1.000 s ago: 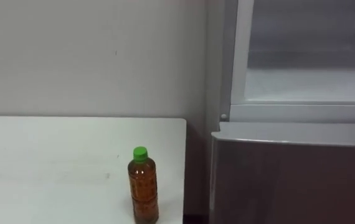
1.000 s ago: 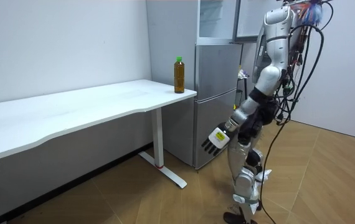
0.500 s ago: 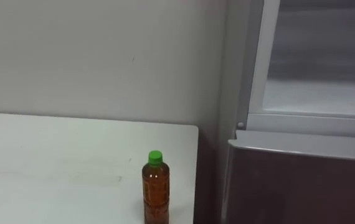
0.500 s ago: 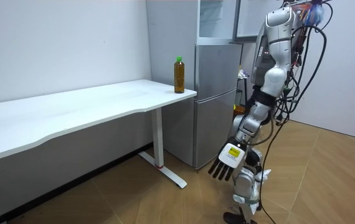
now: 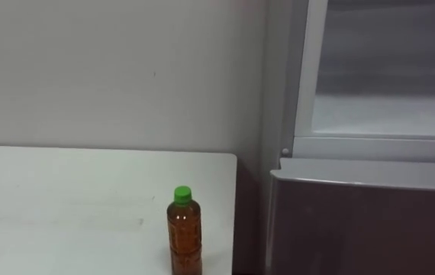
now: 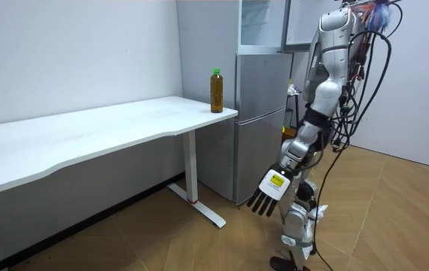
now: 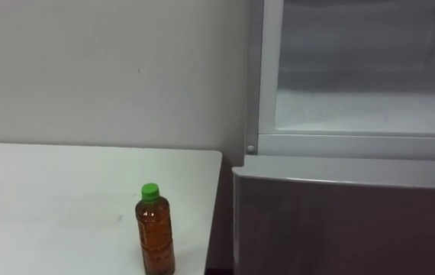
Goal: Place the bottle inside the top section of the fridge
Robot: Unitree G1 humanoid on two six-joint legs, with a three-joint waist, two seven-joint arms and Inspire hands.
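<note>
Left hand [image 6: 272, 190] hung low before the fridge [image 5: 355, 221], fingers straight and loose, holding nothing.
Bottle [image 5: 185, 233] stood upright near the table's [image 5: 65, 206] right edge, just left of the fridge. Full, smooth and stiff, it probably needed a firm wrap around its middle, below the green cap.

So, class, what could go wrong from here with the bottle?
1. The bottle stands near the right edge of the table; a nudge might tip it off.
2. The left hand hangs low, open, so the reach is long.
3. The sill of the upper fridge may catch the bottle.
</note>
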